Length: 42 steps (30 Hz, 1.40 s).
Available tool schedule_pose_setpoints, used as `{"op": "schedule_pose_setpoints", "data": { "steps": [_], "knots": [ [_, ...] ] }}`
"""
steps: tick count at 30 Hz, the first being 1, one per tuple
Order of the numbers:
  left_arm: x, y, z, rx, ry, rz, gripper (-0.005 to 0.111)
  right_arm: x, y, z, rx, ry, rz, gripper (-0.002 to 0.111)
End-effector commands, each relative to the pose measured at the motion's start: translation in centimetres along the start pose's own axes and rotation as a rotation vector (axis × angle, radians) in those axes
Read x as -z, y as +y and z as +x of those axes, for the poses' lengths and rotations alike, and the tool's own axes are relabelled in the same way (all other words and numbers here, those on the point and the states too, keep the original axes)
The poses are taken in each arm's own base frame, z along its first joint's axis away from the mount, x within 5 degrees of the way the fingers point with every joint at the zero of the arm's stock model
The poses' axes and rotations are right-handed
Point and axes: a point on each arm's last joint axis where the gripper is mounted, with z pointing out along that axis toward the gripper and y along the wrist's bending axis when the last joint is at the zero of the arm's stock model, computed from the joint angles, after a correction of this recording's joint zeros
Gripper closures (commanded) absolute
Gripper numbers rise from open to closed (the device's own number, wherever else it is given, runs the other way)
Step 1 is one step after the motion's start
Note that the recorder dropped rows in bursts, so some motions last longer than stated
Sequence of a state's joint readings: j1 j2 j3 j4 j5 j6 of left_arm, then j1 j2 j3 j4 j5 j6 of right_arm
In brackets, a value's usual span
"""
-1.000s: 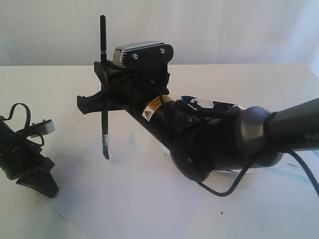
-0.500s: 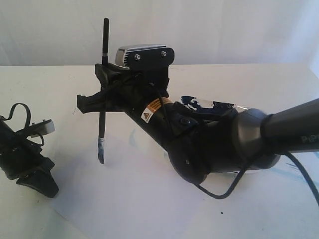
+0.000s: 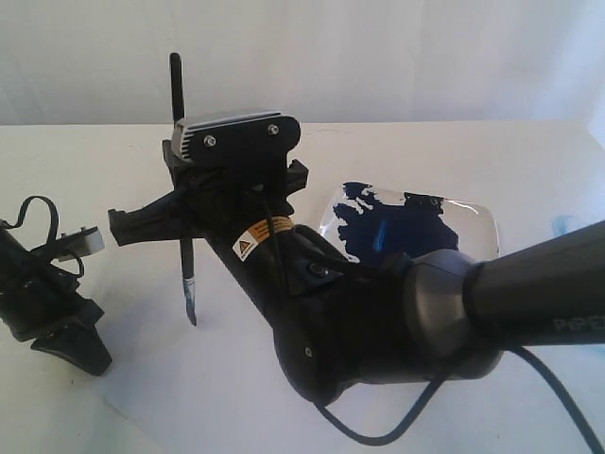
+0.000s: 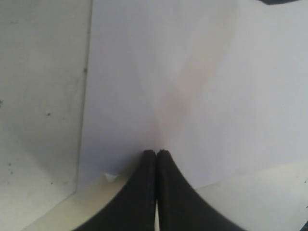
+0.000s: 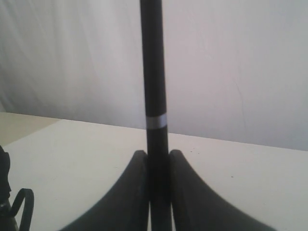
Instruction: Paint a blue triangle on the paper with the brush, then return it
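Our right hand (image 5: 157, 155) (image 3: 123, 223) is clamped on a long, thin black-handled paintbrush (image 5: 154, 72) (image 3: 177, 90), one finger tight against each side of the handle. In the right wrist view the handle rises out of the hand with a narrow silver band just above the fingertips. Its upper end is cut off by the frame, and the stretch below the grip is hidden between the fingers.

In the exterior view the paintbrush stands nearly upright. Below the hand its blue-smeared ferrule and dark bristles point down at a large, thin, pale whitish sheet of paper (image 3: 189, 388) (image 4: 168, 72). We cannot tell whether the bristles touch the sheet.

Behind the hand, our bulky right arm covers the middle of the paper. Past the arm lies a white square glossy plate (image 3: 477, 213) carrying a dark-blue paint blotch (image 3: 388, 227), its near edge hidden by the arm.

Well apart, out past the right hand's fingertips, our left hand (image 3: 80, 352) (image 4: 156, 154) has its fingers pressed together with nothing between them. Its tips sit at the sheet's edge, where the paper meets the pale counter (image 4: 38, 96). We cannot make out whether they press down.
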<state>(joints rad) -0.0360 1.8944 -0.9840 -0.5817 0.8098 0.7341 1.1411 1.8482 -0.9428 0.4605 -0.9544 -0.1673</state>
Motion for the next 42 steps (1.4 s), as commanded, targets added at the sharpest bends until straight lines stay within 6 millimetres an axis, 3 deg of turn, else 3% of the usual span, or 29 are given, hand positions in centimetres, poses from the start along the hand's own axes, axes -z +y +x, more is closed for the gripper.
{"op": "schedule_pose_setpoints", "data": {
  "steps": [1, 42],
  "knots": [
    [0.03, 0.11, 0.04, 0.007, 0.001, 0.002, 0.107, 0.09, 0.00, -0.53, 0.008, -0.023, 0.025, 0.108],
    [0.03, 0.04, 0.08, 0.008, 0.006, 0.010, 0.107, 0.44, 0.50, -0.06, -0.029, 0.083, 0.026, 0.108]
  ]
}}
